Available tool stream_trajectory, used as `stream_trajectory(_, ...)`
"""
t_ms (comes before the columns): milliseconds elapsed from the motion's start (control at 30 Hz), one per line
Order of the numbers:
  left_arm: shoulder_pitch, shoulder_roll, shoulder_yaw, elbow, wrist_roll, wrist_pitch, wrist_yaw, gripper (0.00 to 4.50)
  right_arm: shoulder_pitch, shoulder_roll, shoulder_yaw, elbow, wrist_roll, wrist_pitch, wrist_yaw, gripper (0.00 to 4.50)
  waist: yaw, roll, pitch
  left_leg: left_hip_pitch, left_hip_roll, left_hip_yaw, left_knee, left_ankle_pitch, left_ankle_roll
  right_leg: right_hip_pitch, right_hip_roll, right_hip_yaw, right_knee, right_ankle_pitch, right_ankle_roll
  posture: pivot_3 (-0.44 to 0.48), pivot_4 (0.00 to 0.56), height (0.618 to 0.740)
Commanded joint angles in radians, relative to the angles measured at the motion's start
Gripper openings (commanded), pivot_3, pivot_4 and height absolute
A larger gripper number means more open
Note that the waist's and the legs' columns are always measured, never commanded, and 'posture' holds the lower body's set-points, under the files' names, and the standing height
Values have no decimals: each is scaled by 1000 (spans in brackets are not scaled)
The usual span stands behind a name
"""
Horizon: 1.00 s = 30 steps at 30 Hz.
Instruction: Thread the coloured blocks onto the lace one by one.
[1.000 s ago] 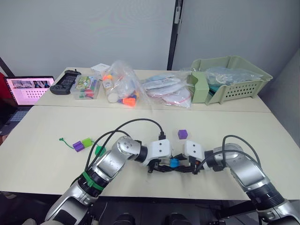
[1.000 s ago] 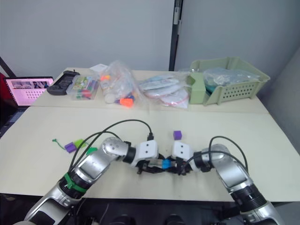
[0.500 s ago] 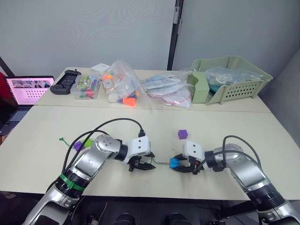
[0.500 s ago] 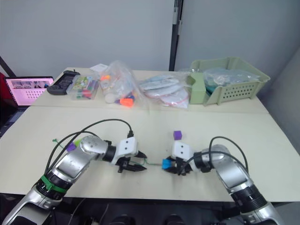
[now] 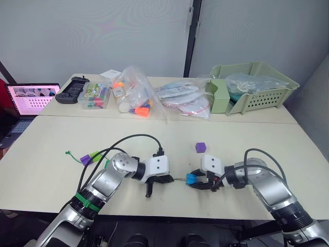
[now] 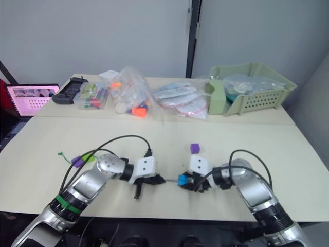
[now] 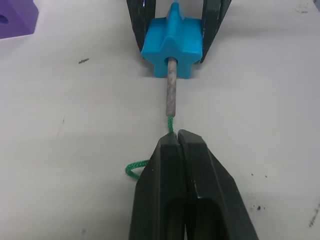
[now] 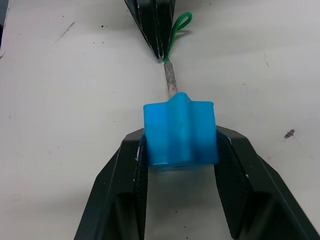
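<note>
Right end effector (image 8: 177,150) clamps ridged blue block (image 8: 180,127); left end effector (image 7: 177,137), closed, pinches green lace (image 7: 170,122), pale tip entering block.

A lab or office room – pale tables (image 5: 51,170), a laptop (image 5: 30,99), a green bin (image 5: 257,92) of bagged supplies

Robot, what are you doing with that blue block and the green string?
The right pincer is holding the blue block just above the table. The left pincer is pinching the green lace right behind its stiff pale tip, and that tip is poking into the block's hole. Two blocks, a purple and a lime green one, sit near the lace's far end, and another purple block waits loose on the table.
</note>
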Motion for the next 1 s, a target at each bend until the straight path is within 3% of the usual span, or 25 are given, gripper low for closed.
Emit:
stream_trajectory(33, -1, -13, 1, -38, -2, 4, 5, 0, 29, -3, 33, -13, 5, 15, 8, 1351, 0, 0, 0, 0, 0, 0, 0, 0, 0, 0, 0, 0, 0, 0, 0, 0, 150, 740)
stream_trajectory(633, -73, -104, -45, 7, 27, -1, -3, 0, 33, -2, 37, -30, 9, 27, -1, 1351, -1, 0, 0, 0, 0, 0, 0, 0, 0, 0, 0, 0, 0, 0, 0, 0, 150, 740)
stream_trajectory(833, -77, -70, -23, 4, 24, 10, -23, 0, 39, -1, 38, -36, 10, 32, -6, 1351, -2, 0, 0, 0, 0, 0, 0, 0, 0, 0, 0, 0, 0, 0, 0, 0, 150, 740)
stream_trajectory(867, -76, -62, -18, 2, 18, 12, -30, 527, 39, -1, 38, -35, 10, 31, -7, 1351, -2, 0, 0, 0, 0, 0, 0, 0, 0, 0, 0, 0, 0, 0, 0, 0, 150, 740)
stream_trajectory(1000, -77, -2, -13, 0, 43, -13, -46, 1780, 37, 0, 35, -26, 9, 28, -9, 1351, -1, 0, 0, 0, 0, 0, 0, 0, 0, 0, 0, 0, 0, 0, 0, 0, 150, 740)
